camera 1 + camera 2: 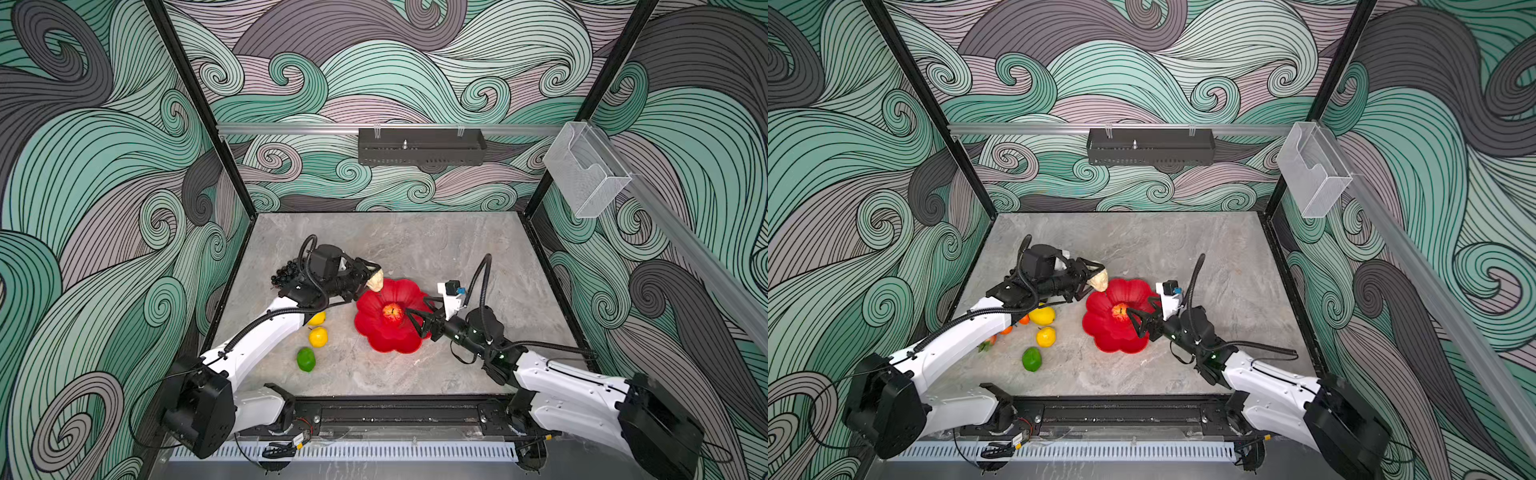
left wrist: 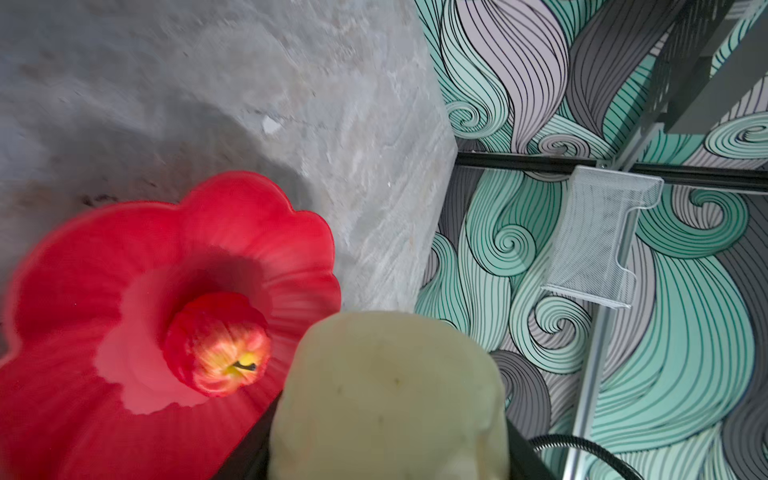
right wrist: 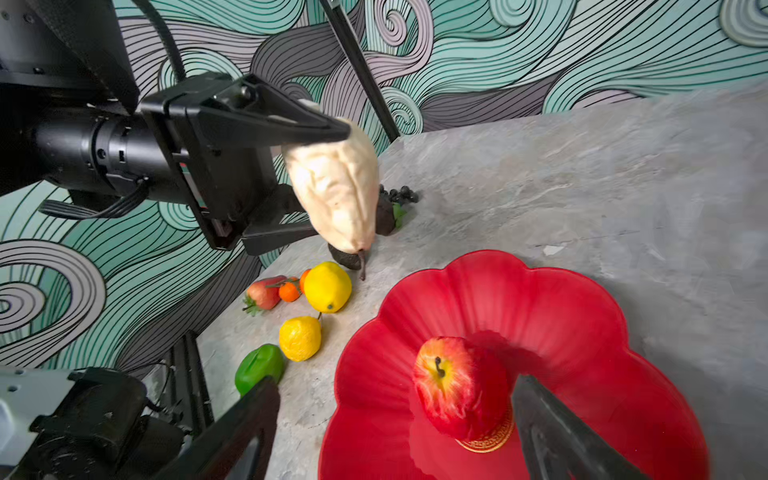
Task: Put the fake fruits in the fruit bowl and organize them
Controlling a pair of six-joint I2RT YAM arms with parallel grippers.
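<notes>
Reaching over the fruit bowl's [image 1: 374, 328] rim, the left gripper [image 1: 370, 279] clamps the pear [image 1: 375, 281]. The apple [image 1: 392, 312] sits mid-bowl near the right gripper's [image 3: 392, 380] wide jaws. The left arm [image 1: 266, 332] hides, in a top view, the oranges [image 3: 289, 291] that the right wrist view shows beside the lemons [image 3: 327, 286].

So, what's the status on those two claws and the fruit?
Left gripper shut on the pear, raised by the fruit bowl rim. Right gripper open, next to the apple in the bowl. Lemons, lime lie on the table; nothing blocking.
</notes>
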